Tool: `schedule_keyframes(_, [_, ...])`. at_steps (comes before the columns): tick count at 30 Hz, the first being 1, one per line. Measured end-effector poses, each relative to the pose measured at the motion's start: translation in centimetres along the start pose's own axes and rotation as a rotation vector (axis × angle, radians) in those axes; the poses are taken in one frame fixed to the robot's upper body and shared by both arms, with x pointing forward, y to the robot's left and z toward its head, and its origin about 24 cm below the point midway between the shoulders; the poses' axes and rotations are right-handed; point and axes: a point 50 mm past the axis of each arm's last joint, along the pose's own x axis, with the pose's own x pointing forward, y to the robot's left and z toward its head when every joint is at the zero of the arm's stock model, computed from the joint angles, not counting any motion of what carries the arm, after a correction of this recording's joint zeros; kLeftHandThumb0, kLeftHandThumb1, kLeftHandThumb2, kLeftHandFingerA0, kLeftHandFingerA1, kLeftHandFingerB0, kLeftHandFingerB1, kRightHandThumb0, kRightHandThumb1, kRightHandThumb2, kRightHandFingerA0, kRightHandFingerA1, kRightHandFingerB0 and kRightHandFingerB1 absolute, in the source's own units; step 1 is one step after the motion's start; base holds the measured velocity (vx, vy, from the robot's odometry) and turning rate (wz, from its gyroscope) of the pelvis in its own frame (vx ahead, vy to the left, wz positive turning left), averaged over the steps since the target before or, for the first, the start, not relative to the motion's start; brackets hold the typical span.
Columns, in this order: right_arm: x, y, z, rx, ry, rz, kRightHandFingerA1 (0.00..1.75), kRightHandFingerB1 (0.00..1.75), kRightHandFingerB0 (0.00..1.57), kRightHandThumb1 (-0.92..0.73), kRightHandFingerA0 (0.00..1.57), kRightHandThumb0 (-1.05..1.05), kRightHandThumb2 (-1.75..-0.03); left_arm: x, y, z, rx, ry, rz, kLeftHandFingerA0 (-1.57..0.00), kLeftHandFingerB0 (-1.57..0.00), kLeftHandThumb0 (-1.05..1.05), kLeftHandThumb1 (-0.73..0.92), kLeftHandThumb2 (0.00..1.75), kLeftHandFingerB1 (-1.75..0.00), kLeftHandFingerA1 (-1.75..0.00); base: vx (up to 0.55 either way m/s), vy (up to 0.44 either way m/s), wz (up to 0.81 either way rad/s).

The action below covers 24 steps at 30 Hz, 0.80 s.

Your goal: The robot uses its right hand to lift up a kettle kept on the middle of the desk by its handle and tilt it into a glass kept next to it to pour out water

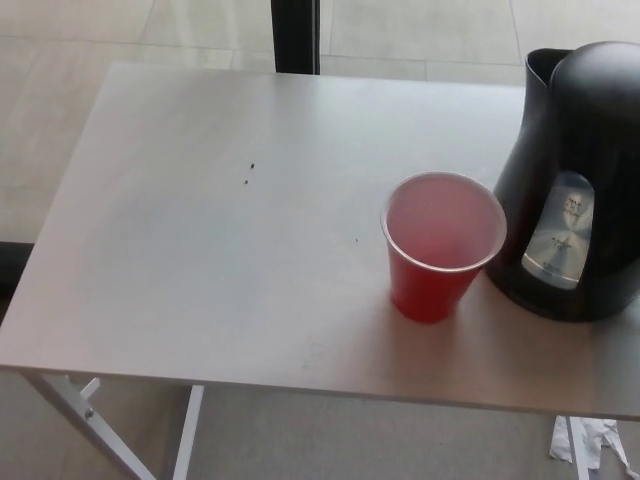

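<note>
Tiled-floor room, plain desk (200,250)

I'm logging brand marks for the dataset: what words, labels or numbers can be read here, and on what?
None can be read.
The black kettle has a grey water window with small dark marks on it, too blurred to read.
The red cup and the desk show no text.
</note>
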Motion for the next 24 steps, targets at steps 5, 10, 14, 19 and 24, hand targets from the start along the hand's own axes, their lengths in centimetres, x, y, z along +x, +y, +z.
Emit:
schedule_keyframes(5, [-0.3, 0.3, 0.1, -0.074, 0.007, 0.108, 0.00, 0.00, 0.00, -0.44, 0.00, -0.84, -0.75, 0.0, 0.0, -0.2, -0.001, 0.006, 0.001, -0.62, -0.39, -1.05, 0.76, 0.98, -0.84, -0.60, 0.00, 0.000, 0.00])
schedule_keyframes(10, [-0.4, 0.5, 0.4, -0.160, 0.024, 0.216, 0.00, 0.00, 0.00, -0.54, 0.00, -0.97, -0.57, -0.1, 0.1, -0.3, -0.001, 0.009, 0.000, -0.63, -0.41, -1.05, 0.58, 1.36, -0.87, -0.58, 0.00, 0.000, 0.00])
schedule_keyframes(14, [-0.6, 0.3, 0.1, -0.190, 0.059, 0.281, 0.00, 0.00, 0.00, -0.53, 0.00, -0.96, -0.57, -0.1, 0.1, -0.5, 0.000, 0.011, 0.000, -0.62, -0.40, -1.05, 0.78, 0.99, -0.83, -0.59, 0.00, 0.000, 0.00])
schedule_keyframes(19, [-0.8, -0.4, -0.6, -0.204, 0.089, 0.316, 0.00, 0.00, 0.00, -0.50, 0.00, -0.94, -0.73, -0.2, 0.2, -0.7, 0.000, 0.018, 0.003, -0.65, -0.40, -1.05, 0.59, 1.34, -0.83, -0.57, 0.00, 0.000, 0.00])
schedule_keyframes(24, [-1.2, -1.4, -0.7, -0.197, 0.074, 0.305, 0.00, 0.00, 0.00, -0.49, 0.00, -0.84, -0.69, -0.3, 0.2, -1.1, -0.001, 0.023, 0.005, -0.62, -0.40, -1.05, 0.77, 0.99, -0.82, -0.60, 0.00, 0.000, 0.00])
